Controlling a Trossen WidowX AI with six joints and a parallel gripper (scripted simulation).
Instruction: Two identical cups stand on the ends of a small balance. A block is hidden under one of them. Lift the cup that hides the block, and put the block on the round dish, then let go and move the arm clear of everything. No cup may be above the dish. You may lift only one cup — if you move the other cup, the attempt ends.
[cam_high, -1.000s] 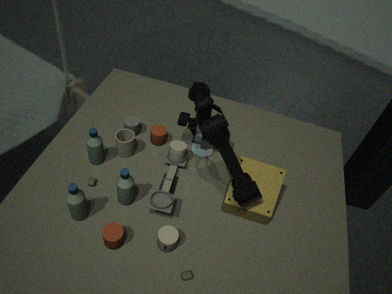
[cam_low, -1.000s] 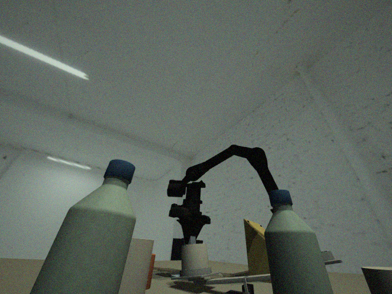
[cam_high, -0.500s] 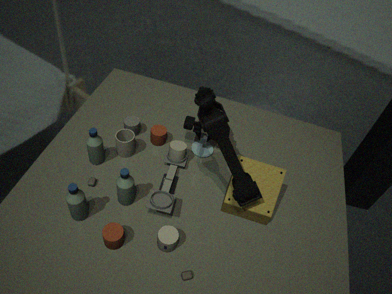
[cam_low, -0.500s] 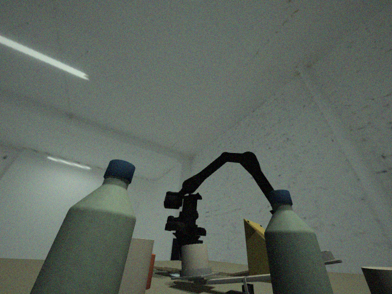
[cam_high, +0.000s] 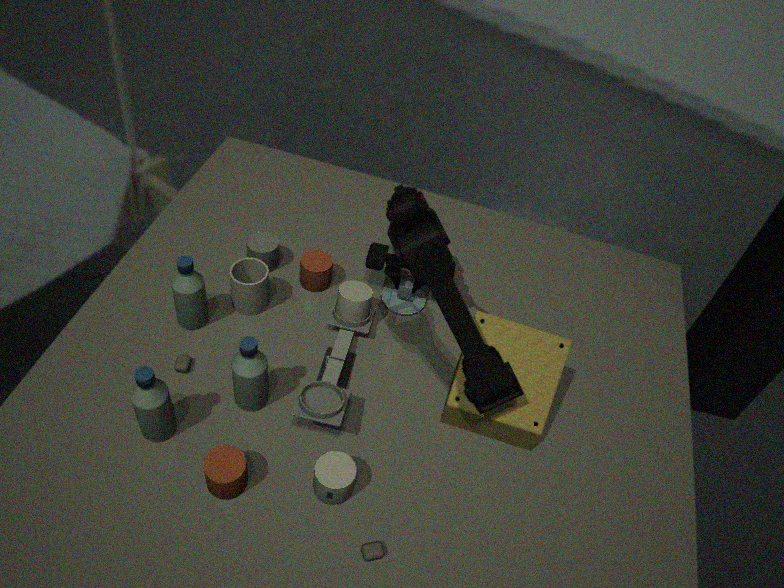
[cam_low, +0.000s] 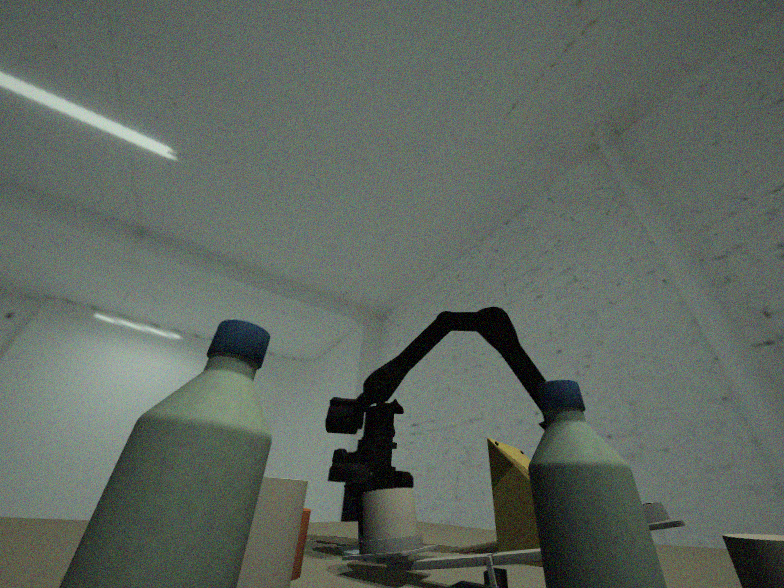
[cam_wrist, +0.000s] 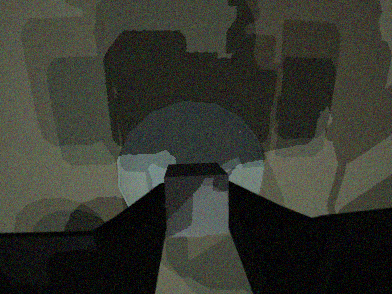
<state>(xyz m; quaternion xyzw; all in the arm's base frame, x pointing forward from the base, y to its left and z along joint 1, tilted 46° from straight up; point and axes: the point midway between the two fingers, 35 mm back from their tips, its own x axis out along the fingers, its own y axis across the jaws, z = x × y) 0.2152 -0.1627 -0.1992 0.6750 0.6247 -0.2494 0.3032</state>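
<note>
My gripper (cam_high: 405, 287) (cam_wrist: 194, 189) is shut on the small grey block (cam_high: 405, 291) (cam_wrist: 212, 207), low over the round glassy dish (cam_high: 393, 306) (cam_wrist: 192, 125). Whether the block touches the dish is not clear. In the exterior view the cup hides my fingertips. One pale cup (cam_high: 354, 303) (cam_low: 389, 515) stands upside down on the far end of the balance (cam_high: 341, 344) (cam_low: 512, 558), just beside the dish. The balance's near end holds only a ring (cam_high: 322, 414). The other pale cup (cam_high: 334, 477) stands upside down on the table, well away from the dish.
An orange cylinder (cam_high: 316, 270), an open mug (cam_high: 249, 294) and a grey cylinder (cam_high: 262, 250) stand left of the gripper. Green bottles (cam_high: 190, 303) (cam_high: 250, 382) (cam_high: 153, 411) stand farther left, another orange cylinder (cam_high: 226, 471) nearer. The arm's yellow base (cam_high: 512, 360) is right of the balance.
</note>
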